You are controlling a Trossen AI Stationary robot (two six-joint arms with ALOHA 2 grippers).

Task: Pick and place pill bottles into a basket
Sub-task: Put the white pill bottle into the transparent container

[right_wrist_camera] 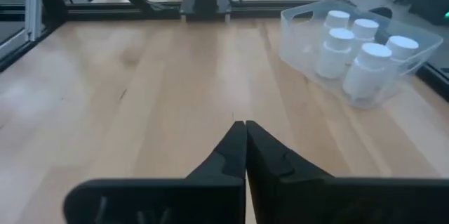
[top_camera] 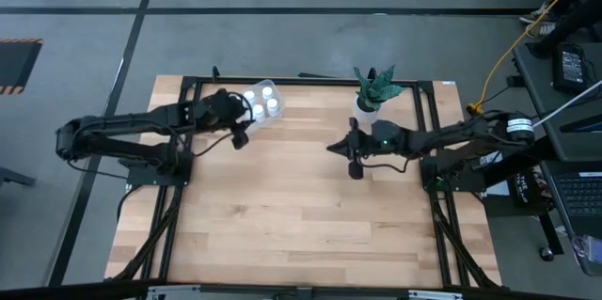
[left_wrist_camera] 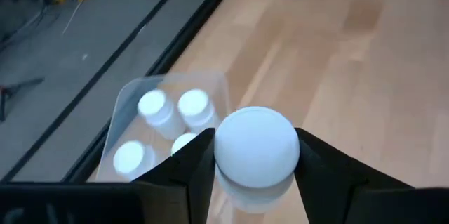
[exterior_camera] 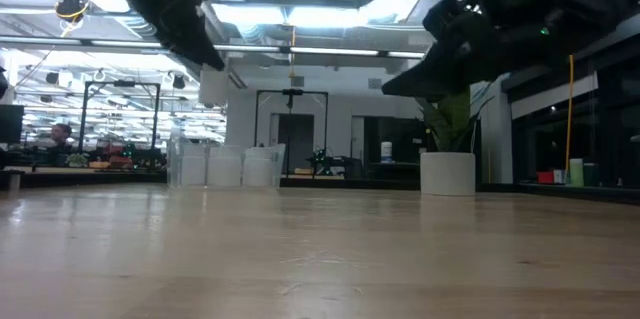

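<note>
The left claw (left_wrist_camera: 256, 164) is clamped on a pill bottle (left_wrist_camera: 257, 150), gripped at the body just below the white cap. It is held raised, with the clear basket (top_camera: 266, 105) just beyond and below the fingertips, at the far left part of the counter (top_camera: 301, 206). Five pill bottles (right_wrist_camera: 354, 52) stand upright inside the basket, so the held one is judged to be the last.

For a clean release, the bottle should be carried fully over the basket wall and centred above the free space beside the standing bottles. It should be lowered upright before the fingers are parted, so that no neighbour is struck or tipped.

The right claw (right_wrist_camera: 244, 155) is closed, fingers together with nothing between them. It waits above bare counter, with the white plant pot (top_camera: 368, 104) near it and the basket well apart.
</note>
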